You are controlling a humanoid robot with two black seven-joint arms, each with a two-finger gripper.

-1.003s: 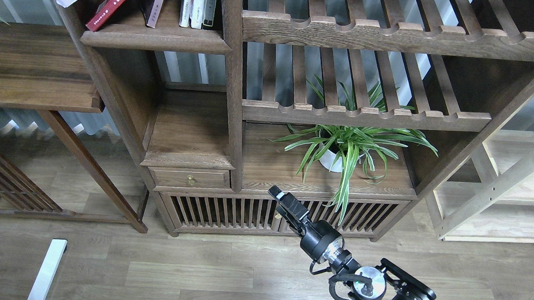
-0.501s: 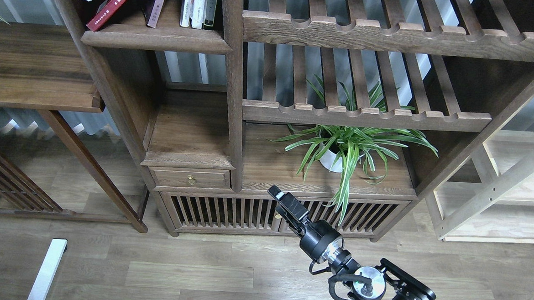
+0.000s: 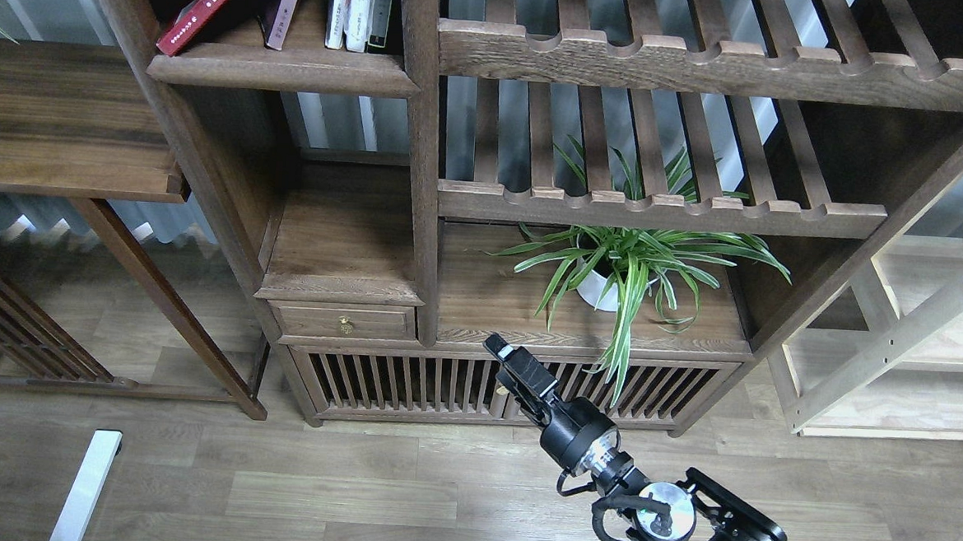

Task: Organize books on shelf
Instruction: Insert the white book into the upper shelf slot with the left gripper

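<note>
Top left: dark-brown shelf point(image 3: 282, 69) with rounded lip, carrying the books point(image 3: 281, 4) — a red one point(image 3: 207, 10) leaning, paler ones point(image 3: 359, 8) upright by the post. Right of it, slatted racks point(image 3: 658, 210). Beneath, potted spider plant point(image 3: 626, 266). Low, well apart from the books — right tool point(image 3: 500, 352), empty; opening impossible to tell. Left tool out of view.

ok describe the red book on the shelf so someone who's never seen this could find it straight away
Start at the dark-brown bookcase and go to its narrow top-left compartment, the solid shelf with a rounded front lip. The red book is at that shelf's left end. It alone leans steeply and has a red spine with small white lettering, while the pale books to its right stand nearly upright.
</note>
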